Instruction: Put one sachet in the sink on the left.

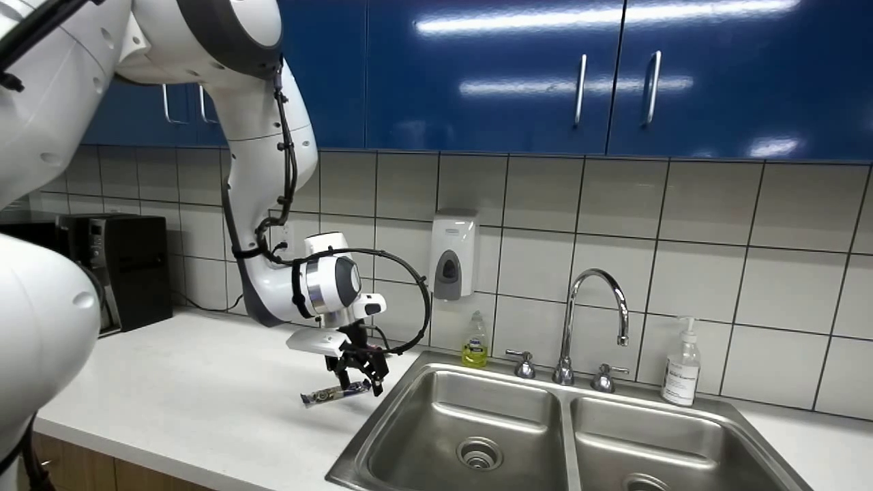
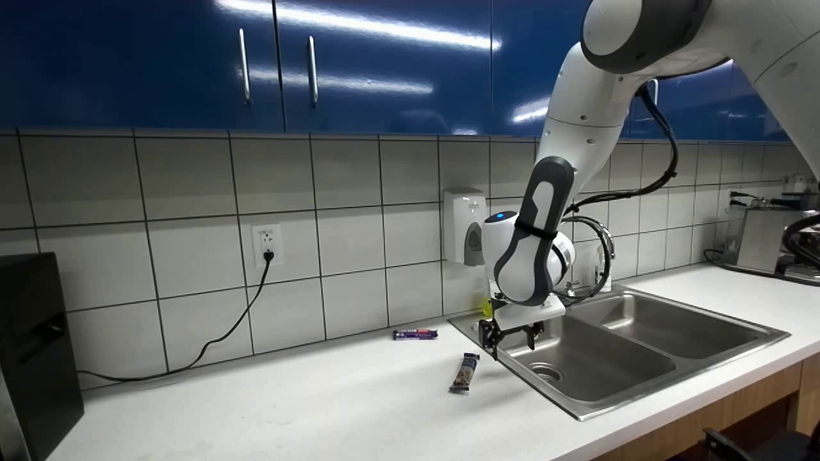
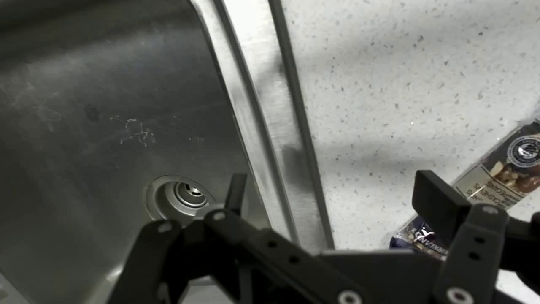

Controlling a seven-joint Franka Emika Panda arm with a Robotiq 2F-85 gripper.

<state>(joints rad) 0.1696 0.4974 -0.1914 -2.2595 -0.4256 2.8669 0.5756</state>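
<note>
One sachet (image 2: 464, 372), a dark nut-bar wrapper, lies flat on the white counter beside the sink. It also shows in an exterior view (image 1: 334, 393) and at the right of the wrist view (image 3: 504, 179), partly covered by a finger. A purple sachet (image 2: 415, 334) lies farther back near the tiled wall. The left sink basin (image 1: 423, 450) holds no sachet; its floor fills the left of the wrist view (image 3: 84, 126). My gripper (image 3: 331, 185) is open and empty, its fingers spread over the sink's edge. It shows in both exterior views (image 1: 359, 385) (image 2: 512, 349), above counter level.
A chrome faucet (image 1: 569, 327) with two handles stands behind the basins. A dish soap bottle (image 1: 475, 344) and a pump bottle (image 1: 682, 368) stand on the back ledge. A soap dispenser (image 1: 453, 256) hangs on the wall. A black appliance (image 2: 38, 352) and a plugged-in cord (image 2: 218, 339) are on the counter.
</note>
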